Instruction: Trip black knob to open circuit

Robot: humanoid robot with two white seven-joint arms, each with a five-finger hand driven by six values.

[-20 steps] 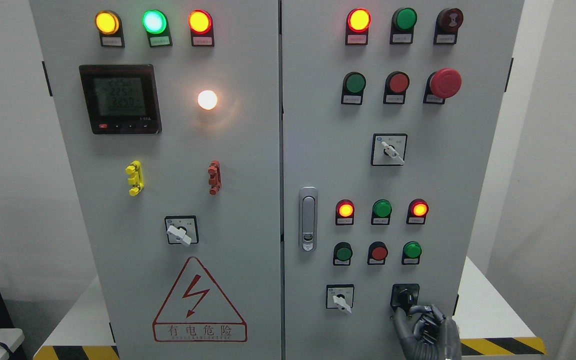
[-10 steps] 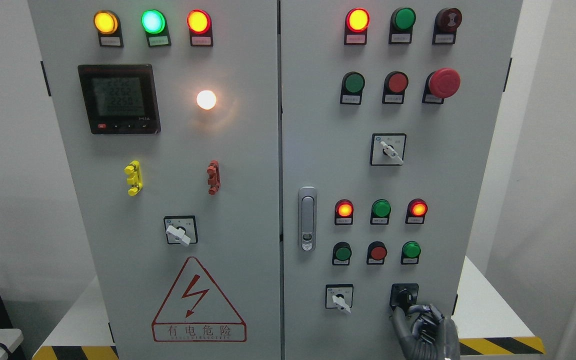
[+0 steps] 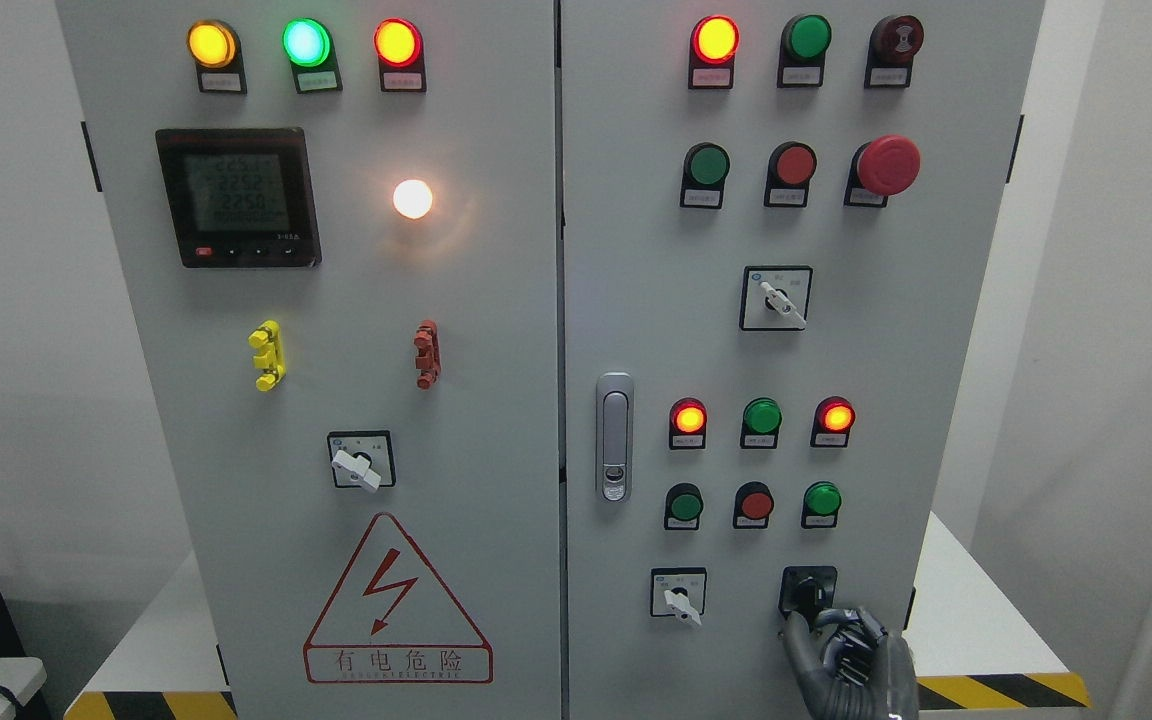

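The black knob (image 3: 808, 590) sits in a black square plate at the lower right of the right cabinet door (image 3: 636, 300). My right hand (image 3: 814, 621), dark grey, comes up from the bottom edge right of the middle. Its thumb (image 3: 792, 632) and curled fingers (image 3: 848, 625) close around the knob's lower part, hiding that part. The left hand does not show.
A white-lever selector switch (image 3: 678, 595) sits just left of the knob. Above are rows of lit and unlit indicator lamps, a red mushroom stop button (image 3: 888, 165) and another selector (image 3: 776, 297). A door handle (image 3: 615, 437) stands at mid-cabinet. The cabinet rests on a white table (image 3: 976, 620) with hazard striping.
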